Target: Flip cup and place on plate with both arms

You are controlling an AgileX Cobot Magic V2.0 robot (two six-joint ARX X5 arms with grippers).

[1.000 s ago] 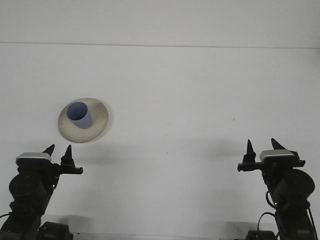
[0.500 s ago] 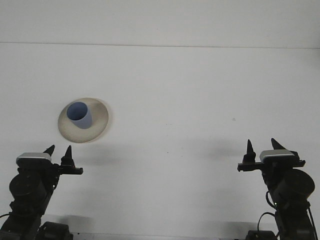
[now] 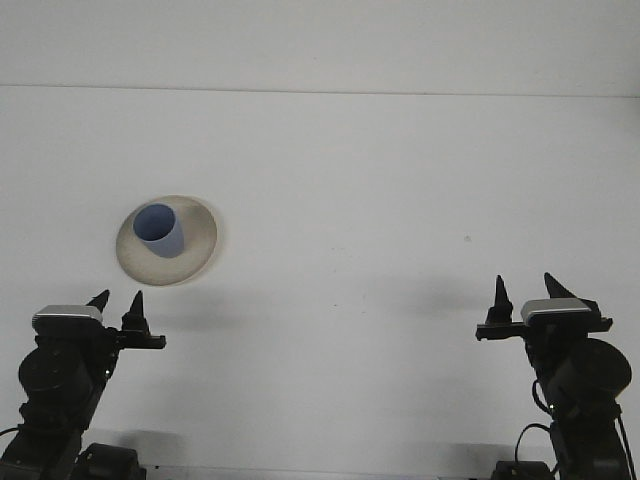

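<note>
A blue cup (image 3: 160,230) stands upright, mouth up, on a cream plate (image 3: 196,252) at the left of the white table. My left gripper (image 3: 117,302) hovers near the front left, just below the plate, its two dark fingers apart and nothing between them. My right gripper (image 3: 526,291) is at the front right, far from the cup, open and empty too.
The white table (image 3: 380,200) stretches wide between the two arms and behind the plate. Its far edge runs across the top of the view. Both arm bases sit at the bottom corners.
</note>
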